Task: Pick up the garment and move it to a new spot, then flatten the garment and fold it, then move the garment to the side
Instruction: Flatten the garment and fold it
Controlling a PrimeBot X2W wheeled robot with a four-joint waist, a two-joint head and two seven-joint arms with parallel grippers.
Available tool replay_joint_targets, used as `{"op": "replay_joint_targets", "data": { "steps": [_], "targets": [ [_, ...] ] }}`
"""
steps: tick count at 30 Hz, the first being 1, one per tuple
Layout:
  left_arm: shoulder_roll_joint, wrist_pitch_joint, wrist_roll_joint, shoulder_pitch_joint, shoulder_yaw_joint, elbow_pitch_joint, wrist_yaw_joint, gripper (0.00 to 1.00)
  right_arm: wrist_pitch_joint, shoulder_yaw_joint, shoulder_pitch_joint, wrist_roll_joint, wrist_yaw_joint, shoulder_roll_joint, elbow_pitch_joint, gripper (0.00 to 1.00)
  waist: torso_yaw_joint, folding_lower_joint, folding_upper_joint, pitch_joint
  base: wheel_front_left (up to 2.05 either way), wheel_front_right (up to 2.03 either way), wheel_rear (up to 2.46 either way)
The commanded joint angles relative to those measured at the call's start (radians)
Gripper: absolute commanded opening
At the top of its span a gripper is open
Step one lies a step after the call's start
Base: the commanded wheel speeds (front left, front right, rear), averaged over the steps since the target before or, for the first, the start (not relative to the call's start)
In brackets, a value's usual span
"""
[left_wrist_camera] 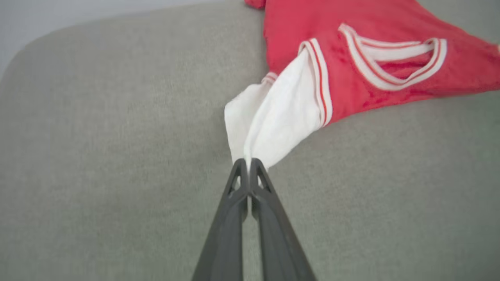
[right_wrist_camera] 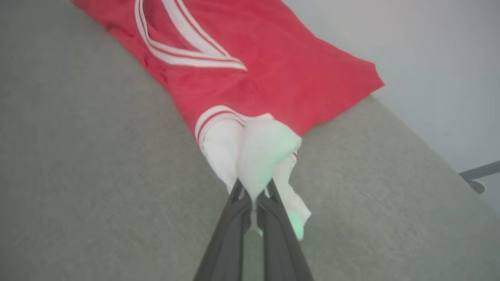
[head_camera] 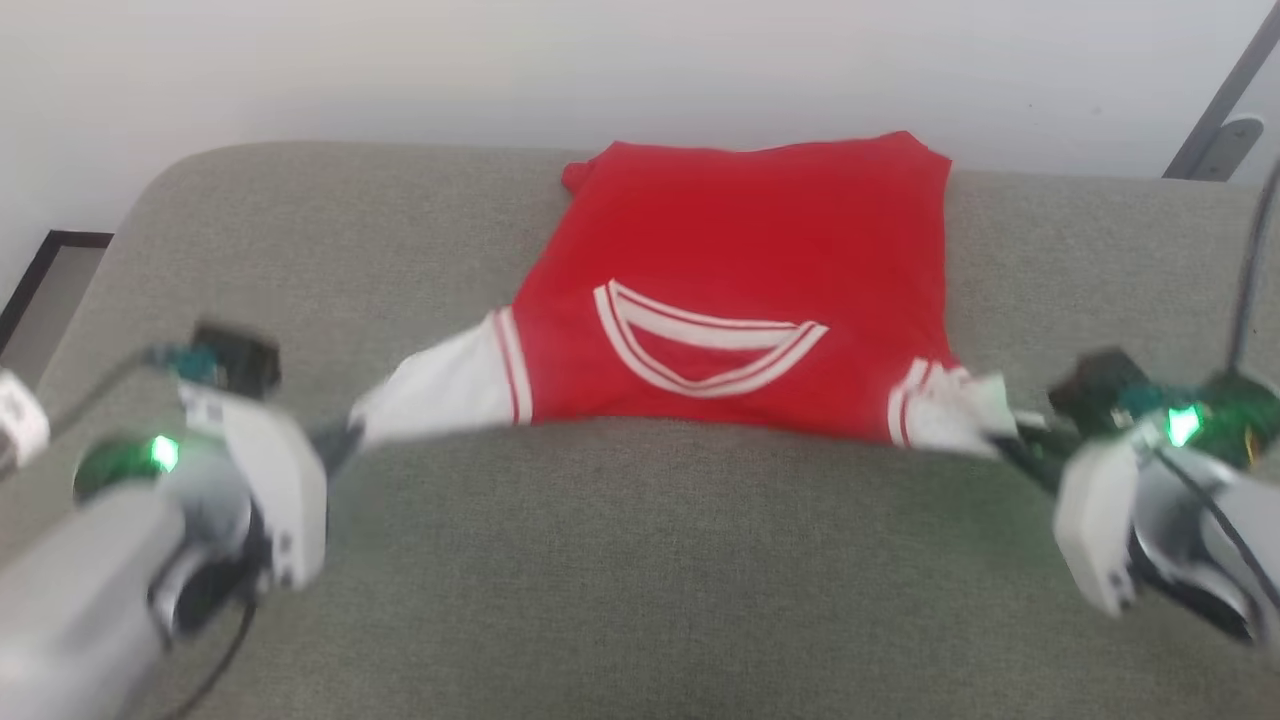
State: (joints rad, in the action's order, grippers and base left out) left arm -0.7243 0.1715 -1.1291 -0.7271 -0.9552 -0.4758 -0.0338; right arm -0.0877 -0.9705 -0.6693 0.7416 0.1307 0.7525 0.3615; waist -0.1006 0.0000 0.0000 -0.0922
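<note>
The garment, a red T-shirt with white sleeves and a striped collar, lies stretched across the far half of a grey cushioned surface, its hem toward the wall. My left gripper is shut on the tip of one white sleeve; in the left wrist view the gripper pinches the cloth at its tips. My right gripper is shut on the other white sleeve, which bunches over its fingers. Both sleeves are pulled outward and lifted a little off the surface.
A pale wall runs right behind the surface's far edge. A grey metal bar leans at the back right. A dark-framed strip of floor shows past the rounded left corner. Bare grey cushion lies in front of the garment.
</note>
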Motion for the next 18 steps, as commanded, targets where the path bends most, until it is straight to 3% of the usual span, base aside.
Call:
{"op": "replay_joint_targets", "data": {
  "steps": [1,6,10,18],
  "targets": [
    [-0.017,0.006,-0.003,0.024,-0.003,0.022,0.015,0.00,-0.003,-0.003,0.017,0.016,0.000,0.016,-0.025,0.00,0.000,0.0000,0.0000,-0.001,0.00,0.00,0.00],
    [-0.132,0.066,-0.059,0.172,-0.011,0.228,0.143,0.00,-0.047,-0.040,0.107,0.087,0.000,0.148,-0.205,0.00,0.001,0.0000,0.0000,-0.012,0.00,0.00,0.00],
    [-0.208,0.123,-0.104,0.265,-0.022,0.361,0.242,0.00,-0.104,-0.049,0.169,0.166,0.000,0.211,-0.277,0.00,0.001,0.0000,0.0000,-0.023,0.00,0.00,0.00],
    [-0.291,0.217,-0.182,0.371,-0.047,0.515,0.368,0.00,-0.219,-0.066,0.262,0.315,0.000,0.297,-0.380,0.00,-0.003,0.0000,0.0000,-0.039,0.00,0.00,0.00]
  ]
}}
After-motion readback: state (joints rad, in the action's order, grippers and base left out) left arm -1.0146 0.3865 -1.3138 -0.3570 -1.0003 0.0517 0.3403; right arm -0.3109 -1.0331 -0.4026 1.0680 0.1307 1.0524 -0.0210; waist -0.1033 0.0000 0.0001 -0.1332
